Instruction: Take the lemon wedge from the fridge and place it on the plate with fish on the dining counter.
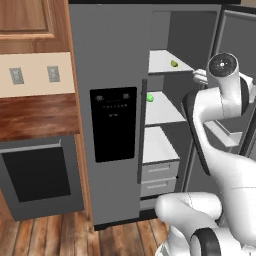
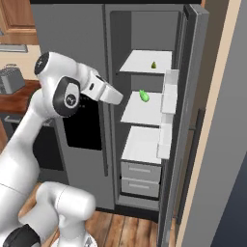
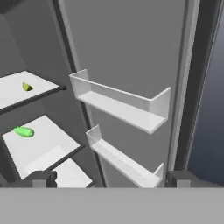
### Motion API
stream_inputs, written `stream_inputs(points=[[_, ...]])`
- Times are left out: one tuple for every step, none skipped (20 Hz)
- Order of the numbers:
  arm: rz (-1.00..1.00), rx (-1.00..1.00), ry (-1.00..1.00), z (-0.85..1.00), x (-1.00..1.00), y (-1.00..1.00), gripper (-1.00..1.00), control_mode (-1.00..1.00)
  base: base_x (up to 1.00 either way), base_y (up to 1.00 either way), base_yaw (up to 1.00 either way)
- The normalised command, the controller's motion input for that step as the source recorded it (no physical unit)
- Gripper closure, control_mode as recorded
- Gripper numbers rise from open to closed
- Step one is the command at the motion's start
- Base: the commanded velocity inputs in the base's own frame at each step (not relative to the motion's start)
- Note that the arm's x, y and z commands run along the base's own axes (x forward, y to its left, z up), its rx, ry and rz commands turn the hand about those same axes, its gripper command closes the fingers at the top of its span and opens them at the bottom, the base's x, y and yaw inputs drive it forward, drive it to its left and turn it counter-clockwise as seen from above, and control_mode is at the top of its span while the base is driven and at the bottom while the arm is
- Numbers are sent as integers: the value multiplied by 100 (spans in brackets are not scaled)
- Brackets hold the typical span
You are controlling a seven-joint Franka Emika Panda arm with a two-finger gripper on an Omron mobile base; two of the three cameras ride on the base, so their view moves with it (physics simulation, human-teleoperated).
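Observation:
The grey fridge (image 1: 110, 55) stands with its right door swung open. On the top shelf lies the lemon wedge (image 1: 174, 63) (image 2: 154, 64) (image 3: 27, 86), tiny and yellow-green. My gripper (image 3: 113, 178) is open, its two dark fingertips (image 3: 43, 177) far apart with nothing between them. It hangs in front of the open compartment, short of the shelves and facing the inner door. In the right base view the white hand (image 2: 110, 93) reaches toward the shelves at middle-shelf height, left of and below the wedge. The plate with fish and the dining counter are out of view.
A brighter green oblong fruit (image 1: 150, 98) (image 2: 144, 96) (image 3: 24, 131) rests on the middle shelf. Two clear door bins (image 3: 124, 107) (image 3: 127, 161) jut from the open door (image 2: 190, 96). Drawers (image 1: 159, 177) sit below. A wooden counter (image 1: 37, 115) and oven (image 1: 40, 175) are left of the fridge.

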Motion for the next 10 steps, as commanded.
stream_inputs(points=[[27, 18, 5, 49, -7, 100, -100, -100, 0, 0, 0], [31, 24, 11, 50, 0, 100, -100, -100, 0, 0, 0], [33, 27, 15, 51, 0, 91, -100, -100, 0, 0, 0], [34, 31, 18, 51, 0, 84, -100, -100, 0, 0, 0], [34, 33, 21, 33, 0, 79, -100, -100, 0, 0, 0], [37, 37, 24, 16, 0, 68, -100, -100, 0, 0, 0], [41, 39, 22, 0, 0, 51, -100, -100, 0, 0, 0], [46, 37, 17, -27, -6, 34, -100, -100, 0, 0, 0], [46, 37, 17, -56, -8, 14, -100, -100, 0, 0, 0], [48, 36, 16, -70, -10, 0, -100, -100, 0, 0, 0]])
